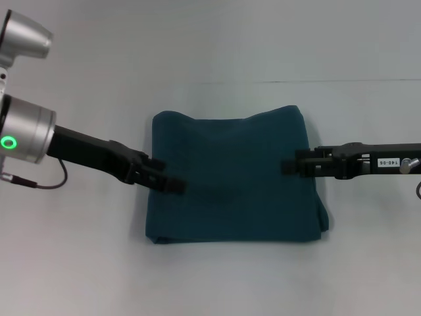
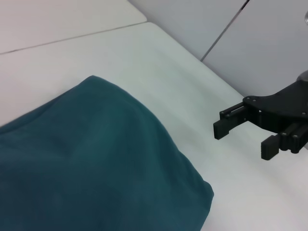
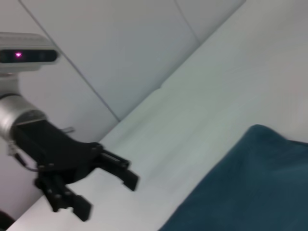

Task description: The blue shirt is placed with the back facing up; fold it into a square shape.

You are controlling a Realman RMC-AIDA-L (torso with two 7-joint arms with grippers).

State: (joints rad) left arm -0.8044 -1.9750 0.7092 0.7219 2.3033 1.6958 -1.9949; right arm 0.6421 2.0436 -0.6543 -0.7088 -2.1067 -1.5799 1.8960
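The blue shirt lies folded into a roughly square, layered pad in the middle of the white table, plain side up. My left gripper hovers over its left edge, and the right wrist view shows this left gripper open and holding nothing. My right gripper reaches in over the shirt's right edge. In the left wrist view the right gripper is open and holds nothing. Both wrist views also show a rounded folded edge of the shirt.
The white table stretches around the shirt on all sides. A seam line crosses the far part of the surface. A grey wall panel stands beyond the table's edge.
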